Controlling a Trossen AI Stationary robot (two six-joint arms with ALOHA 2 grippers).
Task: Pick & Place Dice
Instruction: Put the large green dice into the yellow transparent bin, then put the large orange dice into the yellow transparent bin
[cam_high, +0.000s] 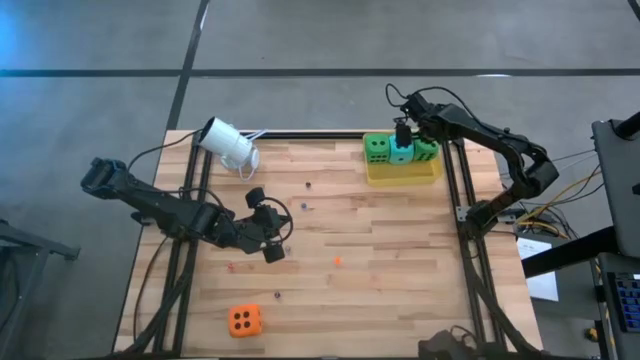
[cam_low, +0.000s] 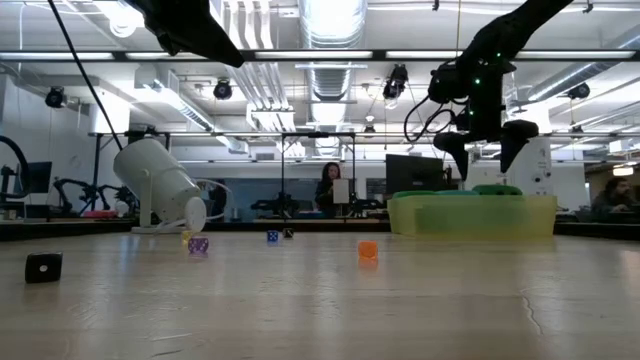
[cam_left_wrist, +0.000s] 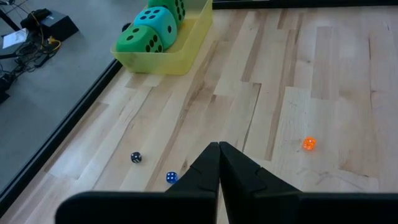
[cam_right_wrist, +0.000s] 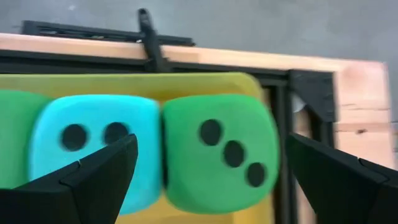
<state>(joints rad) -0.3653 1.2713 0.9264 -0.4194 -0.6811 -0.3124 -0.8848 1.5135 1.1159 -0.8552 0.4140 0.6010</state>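
The right gripper (cam_high: 402, 132) hangs wide open over the yellow tray (cam_high: 402, 174) holding three dice. The orange die (cam_high: 244, 320) sits far away. The left gripper (cam_high: 272, 250), shut and empty, could knock it while reaching.

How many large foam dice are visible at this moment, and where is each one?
4. Three sit side by side in the yellow tray at the table's far right: a green die, the teal die and another green die. The orange die lies alone near the front left edge.
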